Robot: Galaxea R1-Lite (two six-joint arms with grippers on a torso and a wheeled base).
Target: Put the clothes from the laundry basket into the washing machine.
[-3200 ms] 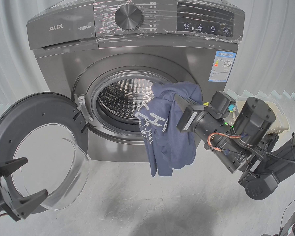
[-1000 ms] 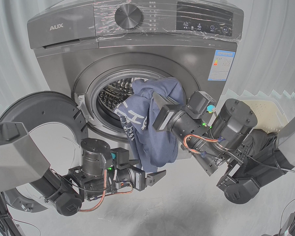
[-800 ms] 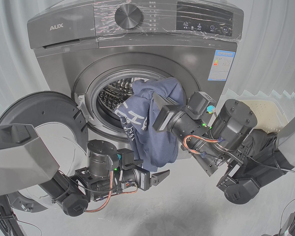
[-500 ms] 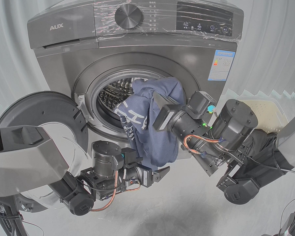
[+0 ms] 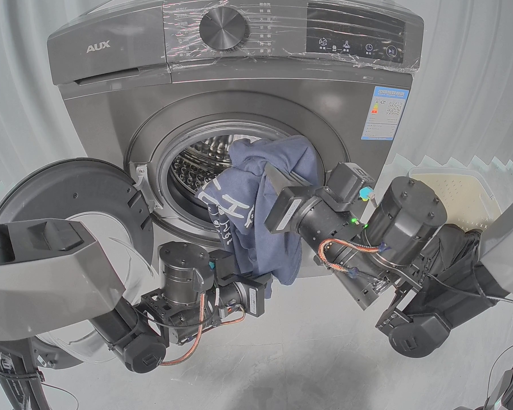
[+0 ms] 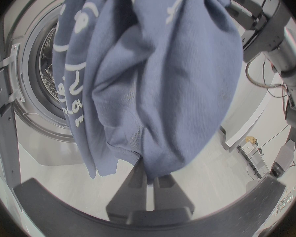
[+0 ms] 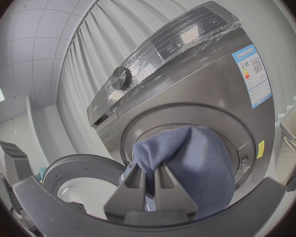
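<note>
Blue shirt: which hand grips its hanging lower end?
The left hand, shut on the blue shirt's low end; the right hand pinches its top by the drum.

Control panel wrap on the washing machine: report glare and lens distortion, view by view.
Head view: pale glare streaks cross the plastic wrap over the control panel; the curtain folds bow near the edges. Right wrist view: a bright glare patch on the wrap; black corners ring a round image. Left wrist view: the same black ring; the door-opening rim curves beside the navy T-shirt.
</note>
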